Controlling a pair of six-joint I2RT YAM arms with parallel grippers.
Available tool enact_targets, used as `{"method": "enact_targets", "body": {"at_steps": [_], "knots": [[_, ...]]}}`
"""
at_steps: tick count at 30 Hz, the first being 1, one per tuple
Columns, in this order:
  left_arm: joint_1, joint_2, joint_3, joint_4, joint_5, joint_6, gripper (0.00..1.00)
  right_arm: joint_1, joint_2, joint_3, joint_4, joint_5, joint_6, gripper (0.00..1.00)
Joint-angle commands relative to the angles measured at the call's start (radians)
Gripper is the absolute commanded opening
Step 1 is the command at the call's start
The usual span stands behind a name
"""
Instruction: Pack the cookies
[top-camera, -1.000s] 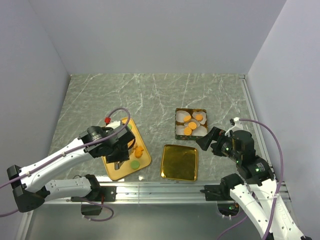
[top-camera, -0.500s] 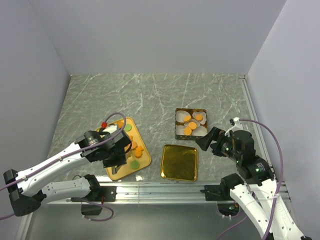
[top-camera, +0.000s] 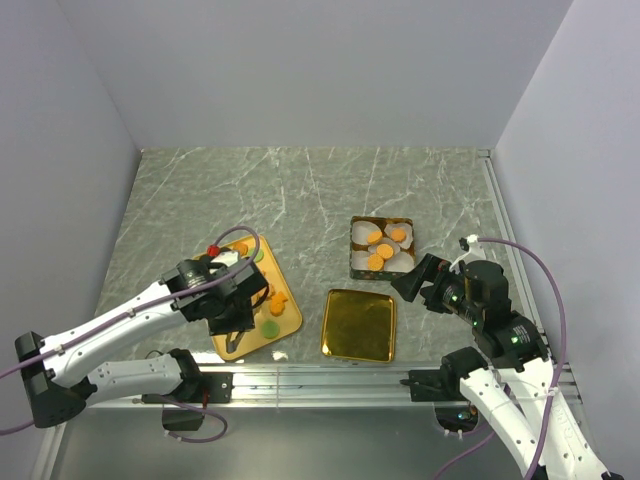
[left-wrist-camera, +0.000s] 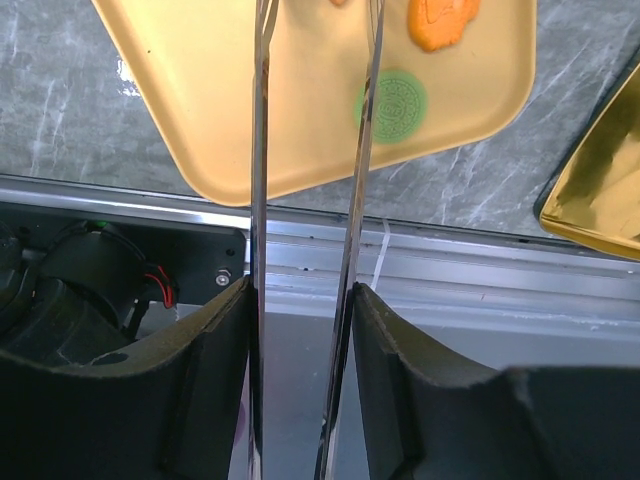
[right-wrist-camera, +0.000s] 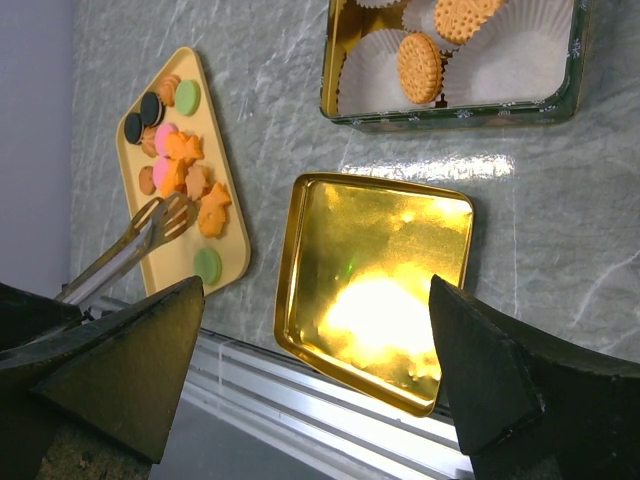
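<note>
Holding metal tongs (left-wrist-camera: 258, 150) in the left claw (left-wrist-camera: 302, 295) above cookies (right-wrist-camera: 185, 165) on the yellow tray (left-wrist-camera: 180, 90), with the right claw (top-camera: 412, 281) wide open near the tin (right-wrist-camera: 460, 108).

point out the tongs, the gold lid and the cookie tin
tongs (right-wrist-camera: 172, 215), right wrist view, slotted head
gold lid (right-wrist-camera: 380, 250), right wrist view, bare inner floor
cookie tin (right-wrist-camera: 450, 113), right wrist view, outer side wall
</note>
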Motion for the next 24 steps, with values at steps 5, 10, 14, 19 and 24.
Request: {"method": "enact_targets", "body": {"at_steps": [5,10,14,19,24], "knots": [[0.001,0.037,0.02,-0.011,-0.015,-0.002,0.46,0.006,-0.008,-0.007,0.018,-0.003,-0.001,1.0],[0.001,0.042,0.053,-0.02,-0.023,0.003,0.4,0.004,-0.008,-0.007,0.018,-0.001,-0.001,1.0],[0.001,0.036,0.067,-0.02,-0.028,0.012,0.36,0.006,-0.008,-0.01,0.023,-0.001,0.001,1.0],[0.001,0.037,0.095,-0.02,-0.026,0.014,0.34,0.006,-0.008,-0.01,0.023,0.0,0.001,1.0],[0.001,0.062,0.161,-0.022,-0.038,0.038,0.34,0.004,-0.014,-0.008,0.02,0.005,0.001,1.0]]}}
